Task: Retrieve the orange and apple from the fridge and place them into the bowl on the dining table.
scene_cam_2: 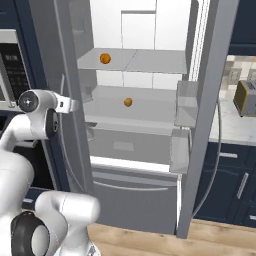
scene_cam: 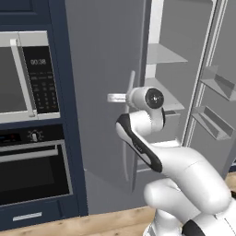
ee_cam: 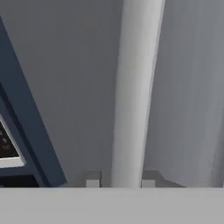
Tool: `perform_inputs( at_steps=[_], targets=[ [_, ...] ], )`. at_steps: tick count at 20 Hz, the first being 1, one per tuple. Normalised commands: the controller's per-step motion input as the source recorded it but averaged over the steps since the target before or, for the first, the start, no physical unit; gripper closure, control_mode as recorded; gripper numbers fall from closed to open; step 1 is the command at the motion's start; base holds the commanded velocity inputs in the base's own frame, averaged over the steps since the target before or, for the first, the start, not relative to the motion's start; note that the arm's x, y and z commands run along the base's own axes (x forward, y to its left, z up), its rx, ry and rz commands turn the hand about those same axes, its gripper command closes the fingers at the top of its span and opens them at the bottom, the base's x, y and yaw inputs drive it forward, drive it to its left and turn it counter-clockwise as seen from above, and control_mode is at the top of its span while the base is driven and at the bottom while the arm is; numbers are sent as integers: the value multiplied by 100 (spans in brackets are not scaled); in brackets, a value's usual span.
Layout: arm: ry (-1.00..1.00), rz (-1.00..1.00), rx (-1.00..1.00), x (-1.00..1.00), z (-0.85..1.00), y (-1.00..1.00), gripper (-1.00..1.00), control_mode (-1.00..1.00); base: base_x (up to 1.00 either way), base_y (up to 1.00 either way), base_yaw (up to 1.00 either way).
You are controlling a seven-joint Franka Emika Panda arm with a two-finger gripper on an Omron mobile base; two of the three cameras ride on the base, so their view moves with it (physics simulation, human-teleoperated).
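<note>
Presently, tool (ee_cam: 120, 183) is set wide astride handle (ee_cam: 133, 87) of rigid, heavy-swinging fridge (scene_cam_2: 145, 125); small smooth orange (scene_cam_2: 105, 58) is best pinched across its middle.

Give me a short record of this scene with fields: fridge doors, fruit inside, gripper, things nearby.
fridge doors: fridge right door swung wide, left door partly open
fruit inside: one orange-coloured fruit on upper shelf, another on shelf below
gripper: gripper with fingers on either side of left door handle
things nearby: microwave, oven, toaster
</note>
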Motion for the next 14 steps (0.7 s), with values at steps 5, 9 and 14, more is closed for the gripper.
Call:
perform_inputs(
  at_steps=[5,9,14],
  targets=[
    [13,5,0,-55,94,51,-100,-100,0,0,0],
    [4,10,0,-82,84,18,-100,-100,0,0,0],
    [0,-5,16,-72,71,-10,-100,-100,0,0,0]
  ],
)
